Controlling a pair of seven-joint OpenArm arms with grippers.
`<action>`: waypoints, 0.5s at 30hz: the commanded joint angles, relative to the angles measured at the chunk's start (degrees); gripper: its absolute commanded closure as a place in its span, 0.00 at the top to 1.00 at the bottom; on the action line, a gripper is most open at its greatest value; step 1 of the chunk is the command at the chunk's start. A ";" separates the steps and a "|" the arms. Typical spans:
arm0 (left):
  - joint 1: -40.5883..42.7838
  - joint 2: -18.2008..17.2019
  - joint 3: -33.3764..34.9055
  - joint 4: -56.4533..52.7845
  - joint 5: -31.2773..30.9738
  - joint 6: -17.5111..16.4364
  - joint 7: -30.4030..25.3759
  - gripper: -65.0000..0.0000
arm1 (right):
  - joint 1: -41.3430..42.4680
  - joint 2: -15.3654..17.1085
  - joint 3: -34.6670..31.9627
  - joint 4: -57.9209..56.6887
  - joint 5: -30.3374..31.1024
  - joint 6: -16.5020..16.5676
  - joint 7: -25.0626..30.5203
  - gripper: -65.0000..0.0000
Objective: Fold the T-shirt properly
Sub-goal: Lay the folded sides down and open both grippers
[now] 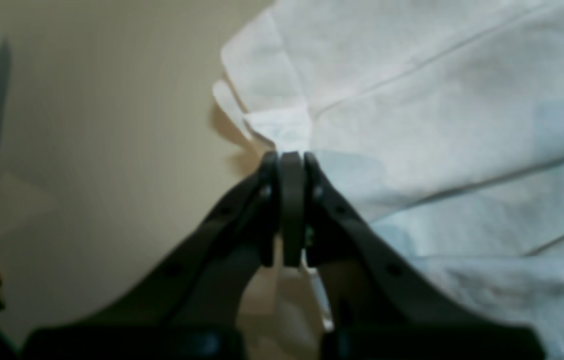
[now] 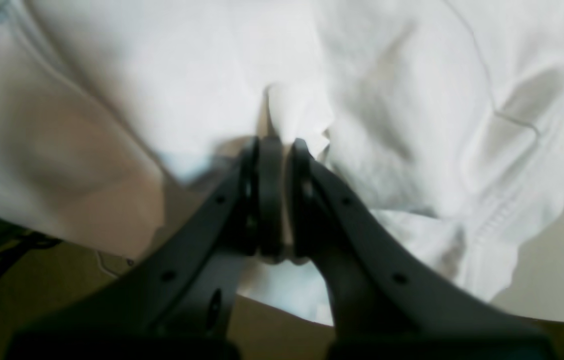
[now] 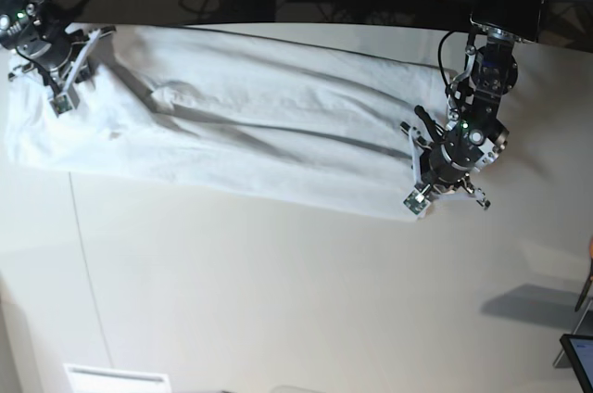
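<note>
In the left wrist view, the left arm's dark two-fingered gripper (image 1: 291, 160) has its fingers pressed together on a bunched edge of the large, wrinkled white cotton T-shirt (image 1: 436, 130), which fills the frame's right over the smooth off-white tabletop (image 1: 102, 150).

In the right wrist view, the right arm's dark gripper (image 2: 274, 145) is likewise closed, apparently pinching a small peak of the shirt cloth, though the blur leaves that grip uncertain.

In the base view, the T-shirt (image 3: 250, 124) lies stretched long across the table's (image 3: 278, 300) far half, the right gripper (image 3: 63, 96) at its left end and the left gripper (image 3: 417, 194) at its right end.
</note>
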 commanded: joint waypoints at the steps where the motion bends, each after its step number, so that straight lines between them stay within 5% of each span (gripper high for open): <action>1: -1.03 -0.93 -0.61 0.66 0.67 0.10 -0.38 0.00 | 0.03 0.72 0.53 0.60 -0.55 -0.07 0.43 0.00; 15: -0.94 -1.02 -0.43 1.10 0.58 0.02 -0.30 0.00 | 1.97 0.81 1.15 -0.11 -0.81 -0.07 0.52 0.01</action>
